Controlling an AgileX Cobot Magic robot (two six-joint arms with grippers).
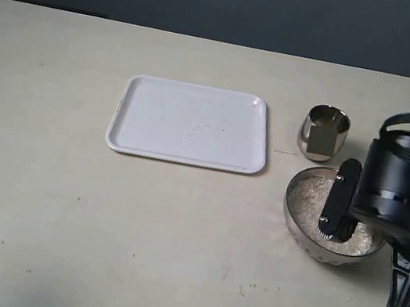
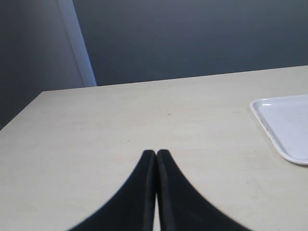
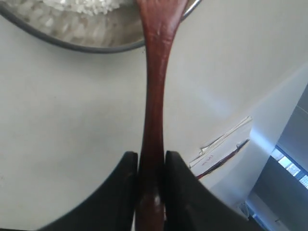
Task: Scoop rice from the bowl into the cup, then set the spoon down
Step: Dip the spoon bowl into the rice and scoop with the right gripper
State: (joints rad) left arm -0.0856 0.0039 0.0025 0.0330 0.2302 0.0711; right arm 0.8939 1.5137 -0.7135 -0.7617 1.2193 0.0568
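The wooden spoon [image 3: 155, 91] is clamped by its handle in my shut right gripper [image 3: 151, 155]. Its head end crosses the rim of the steel bowl [image 3: 57, 43] and runs out of view over the rice [image 3: 86, 6]. In the exterior view the right gripper [image 1: 332, 220] hangs over the bowl [image 1: 330, 255], which holds white rice [image 1: 308, 199]; the spoon is hidden there behind the arm. The small steel cup [image 1: 324, 132] stands just behind the bowl. My left gripper [image 2: 156, 152] is shut on nothing, above bare table.
A white rectangular tray [image 1: 191, 123] lies at mid-table, left of the cup; its corner [image 2: 284, 125] shows in the left wrist view. The right arm's black body [image 1: 408, 197] stands at the bowl's right side.
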